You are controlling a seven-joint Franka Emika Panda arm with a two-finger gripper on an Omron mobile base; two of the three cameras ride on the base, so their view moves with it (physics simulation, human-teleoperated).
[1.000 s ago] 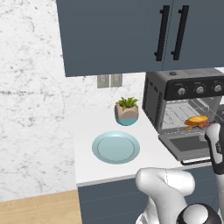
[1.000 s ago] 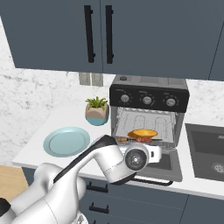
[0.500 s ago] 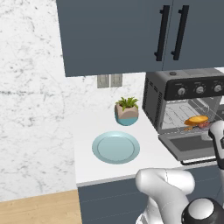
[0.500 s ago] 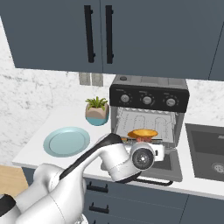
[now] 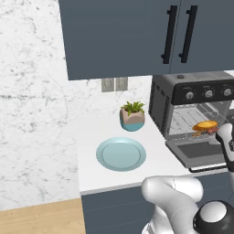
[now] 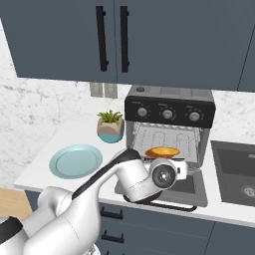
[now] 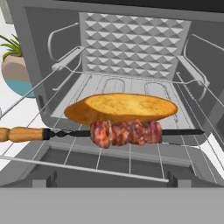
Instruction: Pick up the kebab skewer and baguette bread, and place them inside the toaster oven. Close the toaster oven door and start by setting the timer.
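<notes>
The toaster oven (image 6: pixel 169 107) stands with its toaster oven door (image 6: pixel 195 188) dropped flat. On the wire rack (image 7: pixel 131 162) lies the golden baguette bread (image 7: pixel 122 107), also seen from the base cameras (image 5: pixel 205 124) (image 6: pixel 162 151). Just in front of it lies the kebab skewer (image 7: pixel 127 132), its wooden handle (image 7: pixel 22 133) sticking out to the left. My gripper (image 7: pixel 111 180) is open just outside the oven mouth, with nothing between its fingertips (image 7: pixel 46 179). The hand (image 6: pixel 165 174) hovers over the open door.
Three knobs (image 6: pixel 168 114) sit on the black panel above the oven cavity. A light blue plate (image 5: pixel 121 154) and a potted plant (image 5: pixel 132 115) stand on the counter left of the oven. A sink (image 6: pixel 234 172) lies to the right. Dark cabinets (image 6: pixel 114 40) hang overhead.
The hand has drifted slightly right and up in front of the oven. The bread and skewer stay put on the rack, and the jaws stay wide.
</notes>
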